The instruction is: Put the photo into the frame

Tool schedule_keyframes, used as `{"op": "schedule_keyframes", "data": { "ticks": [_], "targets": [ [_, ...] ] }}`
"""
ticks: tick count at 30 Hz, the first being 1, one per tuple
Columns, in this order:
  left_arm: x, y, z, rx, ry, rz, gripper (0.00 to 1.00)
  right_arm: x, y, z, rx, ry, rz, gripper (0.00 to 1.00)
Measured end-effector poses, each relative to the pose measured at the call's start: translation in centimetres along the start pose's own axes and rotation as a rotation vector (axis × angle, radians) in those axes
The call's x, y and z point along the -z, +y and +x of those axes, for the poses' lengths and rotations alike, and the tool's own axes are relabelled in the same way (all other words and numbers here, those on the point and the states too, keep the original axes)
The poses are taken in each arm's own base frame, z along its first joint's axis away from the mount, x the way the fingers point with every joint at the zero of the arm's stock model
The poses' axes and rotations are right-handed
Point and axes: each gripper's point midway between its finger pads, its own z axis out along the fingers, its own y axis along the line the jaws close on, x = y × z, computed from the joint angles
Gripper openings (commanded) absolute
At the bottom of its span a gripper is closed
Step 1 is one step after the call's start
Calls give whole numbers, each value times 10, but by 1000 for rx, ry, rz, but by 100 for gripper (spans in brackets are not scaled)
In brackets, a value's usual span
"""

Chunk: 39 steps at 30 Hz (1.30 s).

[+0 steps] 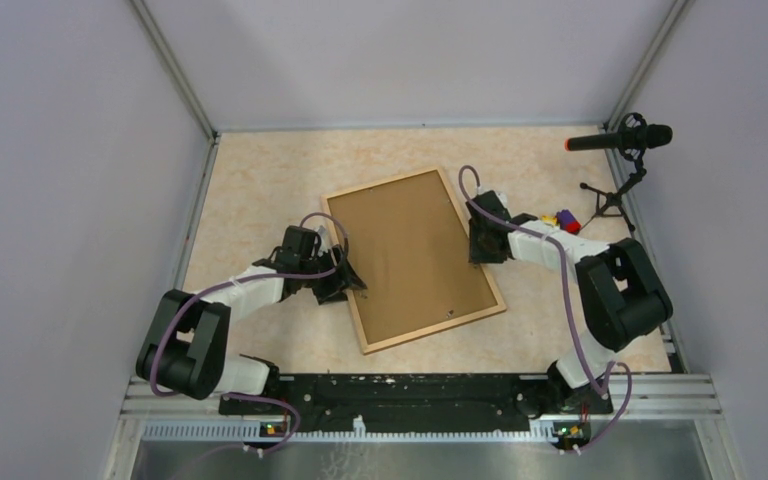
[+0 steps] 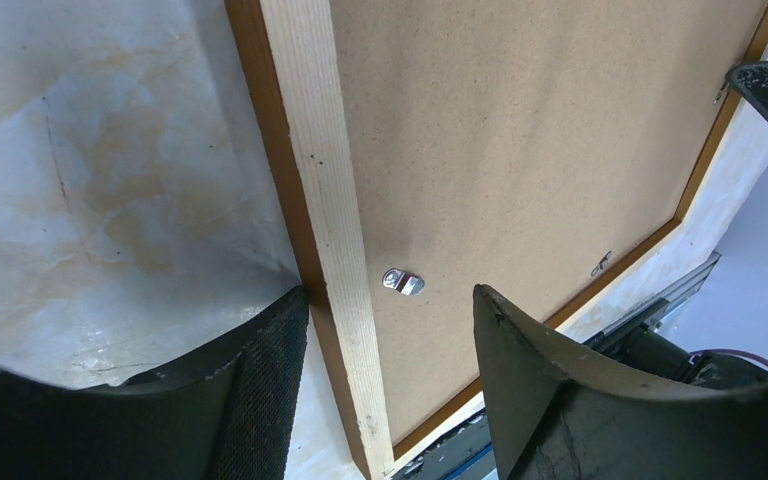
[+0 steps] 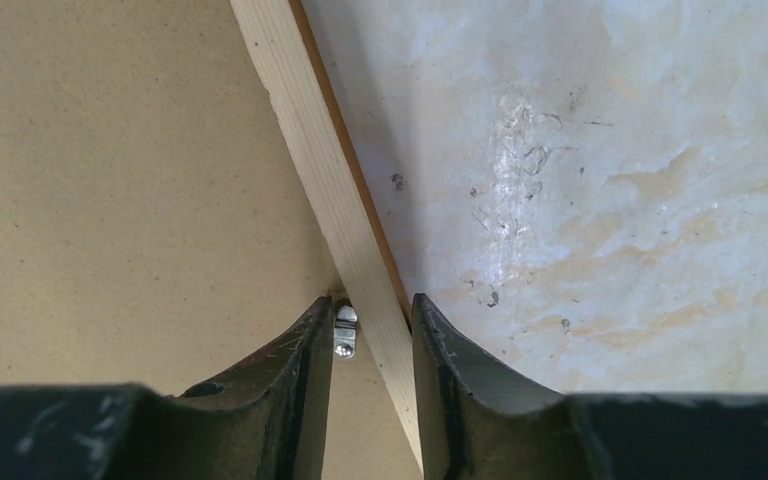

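Surface [image 1: 260, 180]: pale beige with a marbled pattern, scuffed in places.
Frame [image 1: 383, 183]: light wood, lying flat near the middle of the surface, back side up, slanted against the surface's edges.
Backing board [image 1: 410, 250]: brown, set inside the frame.
Microphone stand [image 1: 612, 200]: small black tripod at the far right corner.
Small coloured things [image 1: 563, 220]: yellow, purple and red, between the frame and the stand; too small to identify.
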Motion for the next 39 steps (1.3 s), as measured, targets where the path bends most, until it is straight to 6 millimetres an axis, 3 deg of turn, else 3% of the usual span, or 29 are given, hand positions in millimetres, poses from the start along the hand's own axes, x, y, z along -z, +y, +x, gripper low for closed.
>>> {"op": "schedule_keyframes", "data": {
  "ticks": [3,7,9,22,32,34,36,39],
  "targets": [
    [0,0,0,-3,-1,0,66,1,-2,0,21,11,4,38],
    [0,0,0,-5,-1,1,66,3,-2,4,43,33,-4,34],
    [0,0,0,-5,-1,1,66,4,-2,4,48,38,-2,0],
    [0,0,0,-4,-1,1,67,4,-8,2,35,22,129,0],
    [1,-5,2,-16,-5,45,79,-2,-4,2,157,31,73,0],
    [2,-8,3,-30,-15,59,82,-5,-1,-7,204,25,65,0],
    [3,-10,7,-51,-24,69,82,-12,9,-28,255,-23,46,0],
    [3,-15,25,-76,3,89,85,-26,22,-56,339,-96,8,0]
  ]
}}
